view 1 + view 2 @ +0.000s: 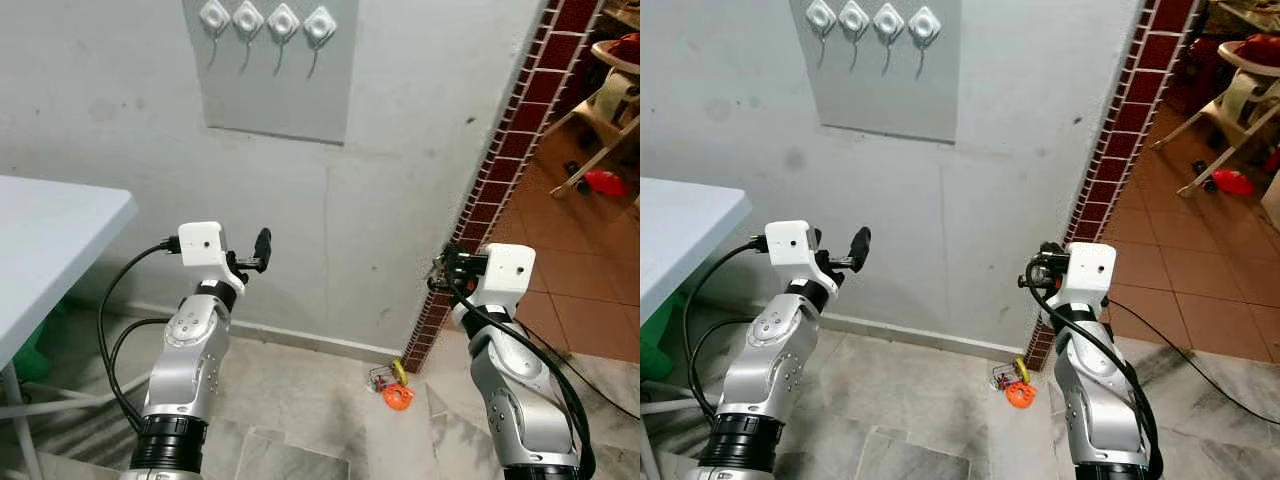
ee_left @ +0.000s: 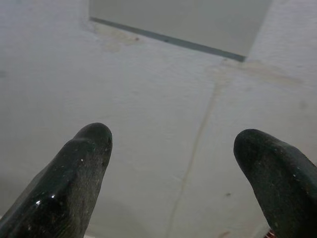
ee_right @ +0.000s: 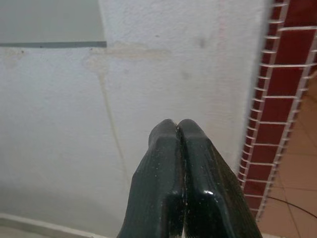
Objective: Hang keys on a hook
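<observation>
The keys (image 1: pixel 392 384) lie on the marble floor at the foot of the wall, with an orange tag and a yellow piece; they also show as keys (image 1: pixel 1011 385). Several white hooks (image 1: pixel 265 22) sit in a row on a grey panel (image 1: pixel 280 95) high on the wall. My left gripper (image 1: pixel 260 250) is raised towards the wall, open and empty, its fingers (image 2: pixel 74 183) wide apart. My right gripper (image 1: pixel 440 268) is held up near the brick corner, its fingertips (image 3: pixel 177 130) pressed together with nothing between them. Both grippers hang well above the keys and below the hooks.
A white table (image 1: pixel 50 240) stands at my left. A red brick strip (image 1: pixel 510 150) edges the wall corner on the right. Beyond it lie a terracotta tiled floor (image 1: pixel 570 260) and a wooden chair frame (image 1: pixel 605 110). A black cable (image 1: pixel 115 340) loops beside my left arm.
</observation>
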Available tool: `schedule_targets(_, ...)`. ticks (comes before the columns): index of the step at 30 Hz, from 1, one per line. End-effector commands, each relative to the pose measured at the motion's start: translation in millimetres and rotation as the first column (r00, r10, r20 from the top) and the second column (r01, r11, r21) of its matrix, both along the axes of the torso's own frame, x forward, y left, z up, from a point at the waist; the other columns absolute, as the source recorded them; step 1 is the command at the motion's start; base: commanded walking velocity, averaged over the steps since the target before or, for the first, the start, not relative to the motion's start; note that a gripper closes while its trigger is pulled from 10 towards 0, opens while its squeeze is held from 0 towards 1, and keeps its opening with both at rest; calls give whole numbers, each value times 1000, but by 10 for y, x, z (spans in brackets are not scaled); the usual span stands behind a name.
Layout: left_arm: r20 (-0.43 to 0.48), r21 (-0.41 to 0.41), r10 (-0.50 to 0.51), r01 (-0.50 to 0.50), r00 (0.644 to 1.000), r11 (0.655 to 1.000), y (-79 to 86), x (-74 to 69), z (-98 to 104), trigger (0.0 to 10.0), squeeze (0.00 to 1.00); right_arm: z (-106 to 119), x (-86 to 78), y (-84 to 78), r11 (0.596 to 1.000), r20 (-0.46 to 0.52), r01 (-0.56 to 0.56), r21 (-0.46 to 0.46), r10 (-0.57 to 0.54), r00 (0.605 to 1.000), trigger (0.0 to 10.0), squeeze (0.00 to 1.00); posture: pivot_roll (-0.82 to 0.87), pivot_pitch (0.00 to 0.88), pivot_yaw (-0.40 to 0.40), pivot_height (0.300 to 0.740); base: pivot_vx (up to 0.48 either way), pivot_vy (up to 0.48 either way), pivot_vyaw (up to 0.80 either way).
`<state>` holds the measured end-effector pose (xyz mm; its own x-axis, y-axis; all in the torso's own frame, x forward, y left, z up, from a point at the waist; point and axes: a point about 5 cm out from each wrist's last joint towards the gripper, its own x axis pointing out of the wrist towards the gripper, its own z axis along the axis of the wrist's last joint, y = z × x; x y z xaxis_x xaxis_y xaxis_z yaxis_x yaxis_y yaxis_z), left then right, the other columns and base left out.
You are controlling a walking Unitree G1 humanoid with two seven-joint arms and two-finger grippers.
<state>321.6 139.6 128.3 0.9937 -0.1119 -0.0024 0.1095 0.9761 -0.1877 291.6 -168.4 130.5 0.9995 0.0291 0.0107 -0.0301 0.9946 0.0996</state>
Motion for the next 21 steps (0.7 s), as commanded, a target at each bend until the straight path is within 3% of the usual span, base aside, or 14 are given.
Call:
schedule_targets(1,1,7,4,-4,1000,1000,16,15,11,10000,0,50,5,-5,1000,21,2,-7,-2,1000,10000,0,-25,0,-10,732,420,0,0)
schedule_targets(21,8,20,40,-40,999,999,43,9,8,10000,0,52,12,5,1000,23,-2,-10,2,1000,10000,0,-18,0,-13,732,390,0,0)
